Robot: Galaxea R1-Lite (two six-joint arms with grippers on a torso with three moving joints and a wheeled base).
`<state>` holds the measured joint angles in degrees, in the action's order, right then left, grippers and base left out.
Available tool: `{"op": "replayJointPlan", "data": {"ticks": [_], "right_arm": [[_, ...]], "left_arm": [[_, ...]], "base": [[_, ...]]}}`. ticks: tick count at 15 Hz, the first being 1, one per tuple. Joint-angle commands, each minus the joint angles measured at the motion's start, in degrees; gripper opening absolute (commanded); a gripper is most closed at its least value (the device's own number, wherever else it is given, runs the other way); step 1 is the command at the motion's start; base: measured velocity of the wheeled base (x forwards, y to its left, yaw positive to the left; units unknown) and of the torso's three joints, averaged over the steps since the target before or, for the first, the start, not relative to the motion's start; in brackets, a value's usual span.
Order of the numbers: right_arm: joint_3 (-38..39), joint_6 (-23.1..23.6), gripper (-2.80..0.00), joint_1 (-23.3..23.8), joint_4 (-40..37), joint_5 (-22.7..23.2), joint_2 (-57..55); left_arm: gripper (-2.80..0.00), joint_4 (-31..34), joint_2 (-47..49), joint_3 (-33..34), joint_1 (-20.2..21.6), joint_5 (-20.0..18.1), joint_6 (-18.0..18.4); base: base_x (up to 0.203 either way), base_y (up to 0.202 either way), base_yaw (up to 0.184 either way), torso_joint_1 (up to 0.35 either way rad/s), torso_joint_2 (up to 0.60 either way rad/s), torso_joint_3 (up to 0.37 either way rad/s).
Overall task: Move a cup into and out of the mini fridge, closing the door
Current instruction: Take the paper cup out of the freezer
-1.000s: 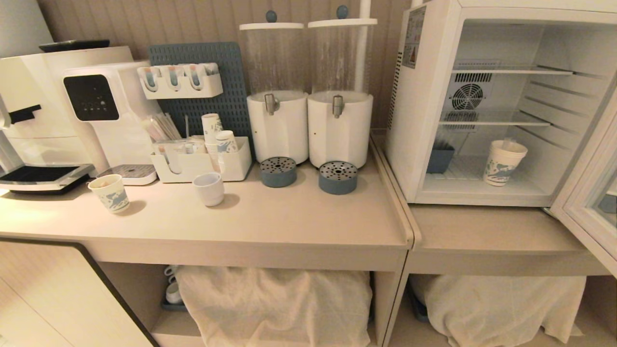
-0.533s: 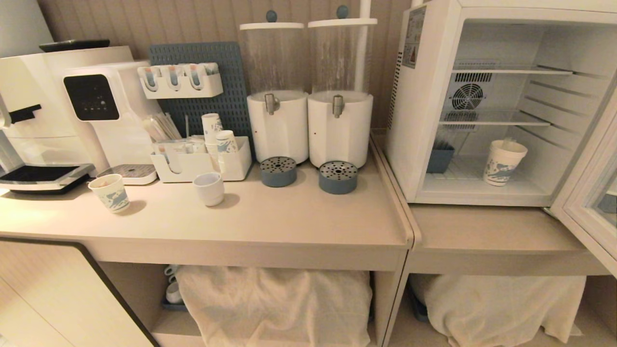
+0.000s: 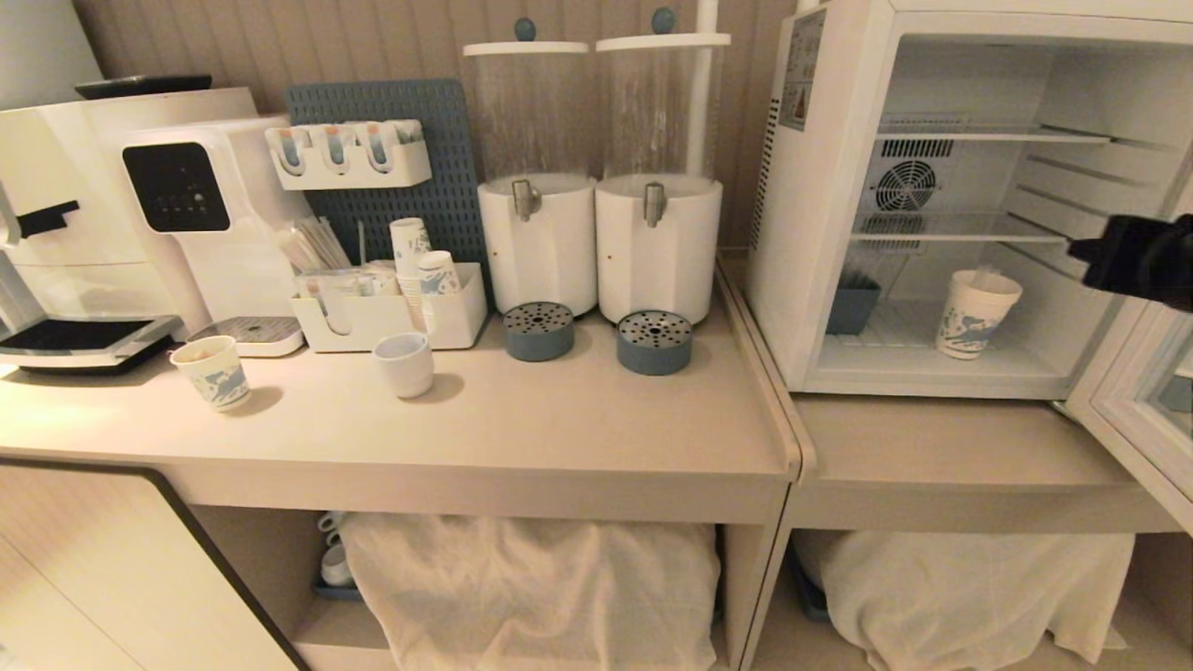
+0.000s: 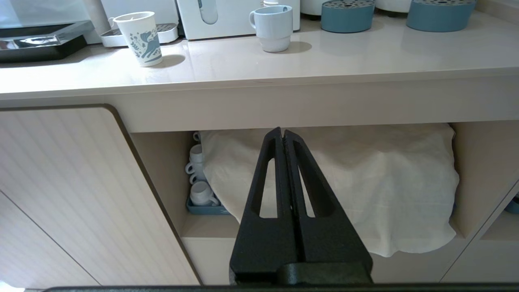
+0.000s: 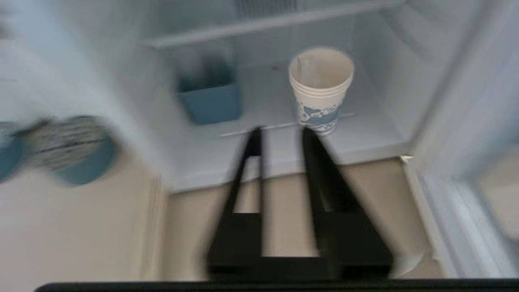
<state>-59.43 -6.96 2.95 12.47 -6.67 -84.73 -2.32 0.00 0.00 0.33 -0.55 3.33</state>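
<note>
My right gripper hangs in front of the open mini fridge, above the lower counter it stands on, with its two fingers parted by a clear gap and nothing between them. In the head view only a dark piece of that arm shows at the right edge, level with the middle wire shelf. The cup stands upright on the fridge floor, toward the right side of the compartment, apart from my fingertips. A small blue bin sits at the back left of the same floor. The door is swung wide open to the right. My left gripper is parked low, fingers pressed together on nothing, pointing at the white cloth in the shelf under the main counter. On that counter a shorter paper cup and a white mug stand well apart from the fridge
</note>
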Motion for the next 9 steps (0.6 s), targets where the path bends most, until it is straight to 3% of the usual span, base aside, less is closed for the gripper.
{"op": "replayJointPlan", "data": {"ticks": [1, 5, 9], "right_arm": [[-0.50, 0.20, 0.00, 1.20, 8.63, -0.85, -15.98], [-0.70, 3.05, 0.00, 2.48, 26.04, -6.02, -28.41], [-5.88, 8.07, 0.00, 2.57, 33.80, -10.51, -37.05]], "left_arm": [[-2.80, 0.03, 0.00, 1.05, 0.02, -0.07, -0.08], [-2.80, 0.21, 0.00, 1.05, 0.02, -0.07, -0.43], [-2.80, 0.21, 0.00, 1.05, 0.02, -0.24, -0.08]], "base": [[0.000, 0.000, 0.000, 0.000, 0.00, 0.000], [0.000, 0.000, 0.000, 0.000, 0.00, 0.000], [0.000, 0.000, 0.000, 0.000, 0.00, 0.000]]}}
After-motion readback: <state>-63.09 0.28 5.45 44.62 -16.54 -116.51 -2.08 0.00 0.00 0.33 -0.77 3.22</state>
